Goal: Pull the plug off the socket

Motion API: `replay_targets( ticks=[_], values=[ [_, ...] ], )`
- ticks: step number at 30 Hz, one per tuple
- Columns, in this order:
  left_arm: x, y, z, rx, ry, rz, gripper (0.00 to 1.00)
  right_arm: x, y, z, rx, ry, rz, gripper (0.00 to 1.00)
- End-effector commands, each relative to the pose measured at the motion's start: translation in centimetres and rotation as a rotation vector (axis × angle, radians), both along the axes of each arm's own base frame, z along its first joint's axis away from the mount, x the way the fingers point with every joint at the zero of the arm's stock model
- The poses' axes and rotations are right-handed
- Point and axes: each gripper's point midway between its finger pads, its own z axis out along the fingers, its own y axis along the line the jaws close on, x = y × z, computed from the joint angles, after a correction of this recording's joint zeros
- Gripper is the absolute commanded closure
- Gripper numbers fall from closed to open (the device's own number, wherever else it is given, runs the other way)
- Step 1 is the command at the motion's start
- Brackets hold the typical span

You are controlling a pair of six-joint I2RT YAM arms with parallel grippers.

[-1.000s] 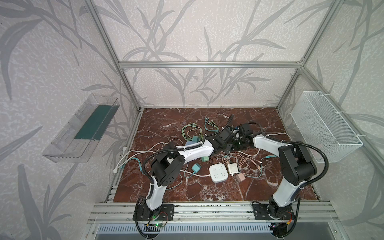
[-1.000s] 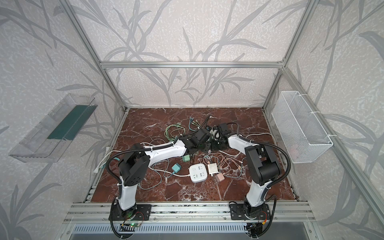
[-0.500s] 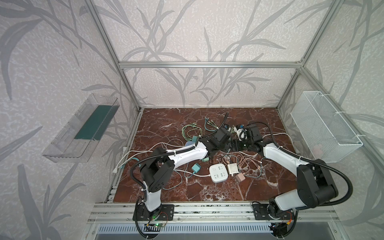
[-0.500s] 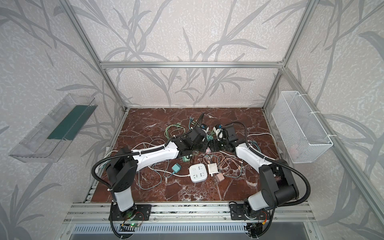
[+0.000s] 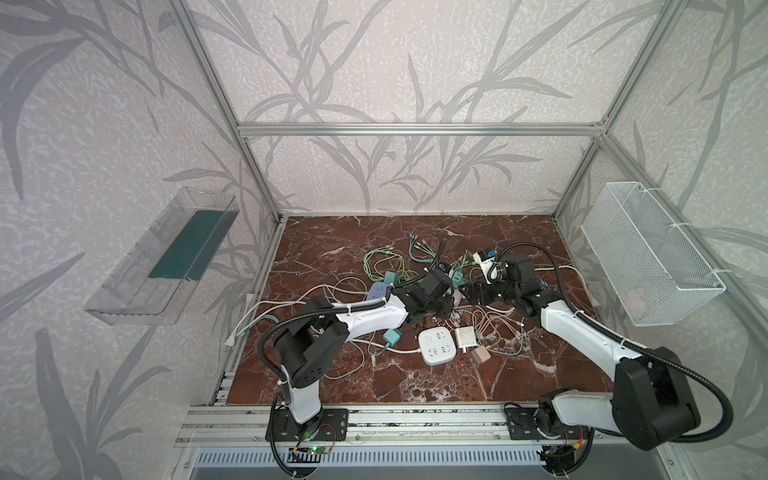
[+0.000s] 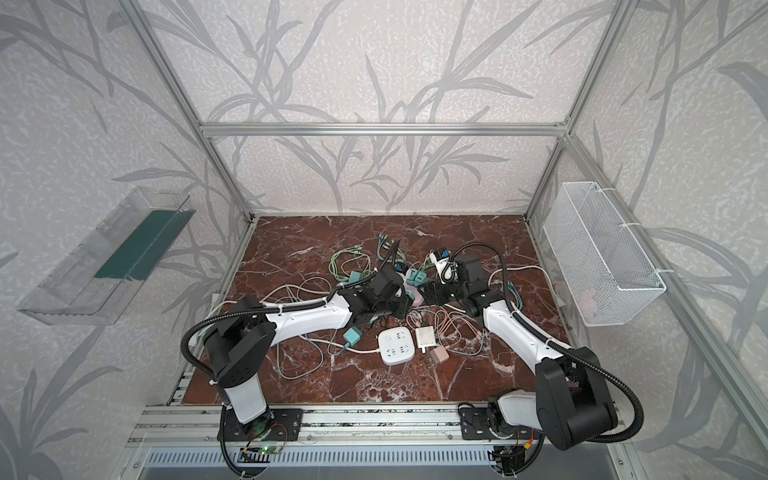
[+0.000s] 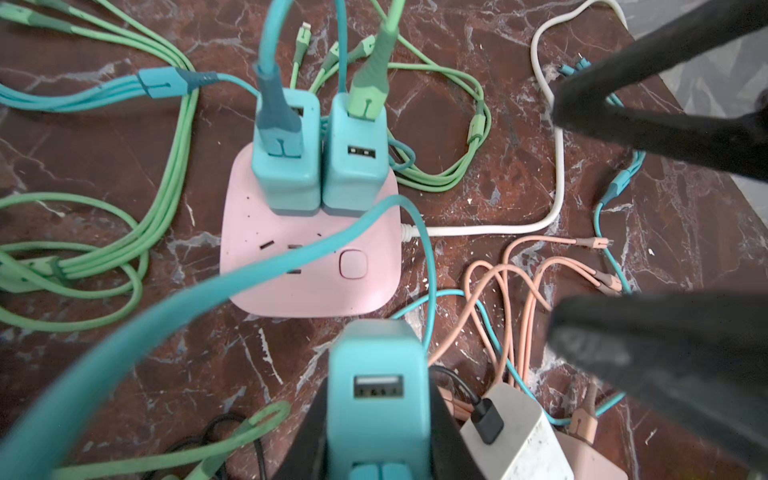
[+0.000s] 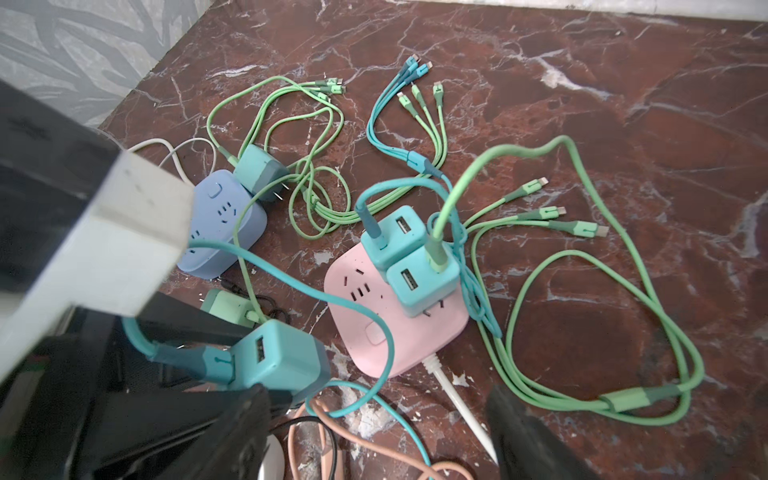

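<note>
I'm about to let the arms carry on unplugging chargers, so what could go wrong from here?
1. The left gripper holds a pulled teal charger whose blue cable drapes across the pink socket; carrying it off could drag the socket or snag the two plugged chargers.
2. The open right gripper hovers beside that held charger and cable, so closing could catch the cable instead of a plug.
3. The socket looks light and unanchored; pulling may lift it.

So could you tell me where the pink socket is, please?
In the right wrist view the pink socket lies on the marble floor, right of the blue socket, with two teal plugs still in it.
</note>
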Motion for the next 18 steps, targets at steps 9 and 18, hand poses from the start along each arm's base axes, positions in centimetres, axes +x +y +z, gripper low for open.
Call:
replay_targets(
  ticks=[9,18],
  values=[
    [0.4,1.1,1.1,-0.236,0.092,-0.004,0.89,0.5,-2.5,-1.0,-0.086,-0.050,0.001,0.19],
    [1.3,1.9,-0.5,-0.260,0.136,0.011,0.88,0.7,-2.3,-1.3,-0.077,-0.048,0.006,0.19]
  ],
)
